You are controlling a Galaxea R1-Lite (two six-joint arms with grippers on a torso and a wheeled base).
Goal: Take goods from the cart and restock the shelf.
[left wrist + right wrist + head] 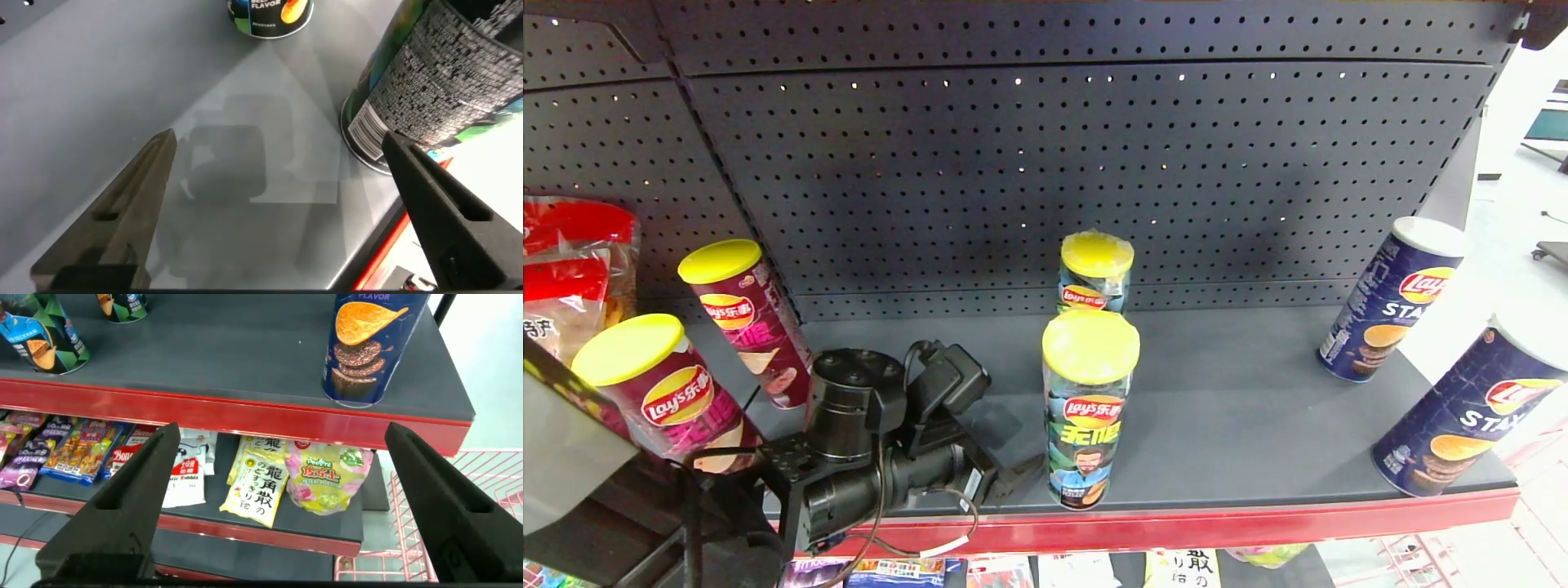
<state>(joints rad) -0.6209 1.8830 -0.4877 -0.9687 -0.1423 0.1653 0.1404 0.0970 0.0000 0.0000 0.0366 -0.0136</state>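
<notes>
The grey shelf (1241,408) holds two green chip cans with yellow lids, one at the front (1089,408) and one behind it (1095,272). My left gripper (1013,482) rests low over the shelf's front, just left of the front green can. In the left wrist view it (279,137) is open with bare shelf between its fingers, and the front can (441,82) stands beside one finger. My right gripper (282,429) is open and holds nothing, out in front of the shelf's red edge (245,408), near a blue can (372,343).
Two magenta cans (747,318) (662,392) stand at the shelf's left and two blue cans (1392,298) (1474,408) at its right. Snack bags (564,269) sit far left. A lower shelf carries packets (261,478). A pink cart (482,506) is at the right.
</notes>
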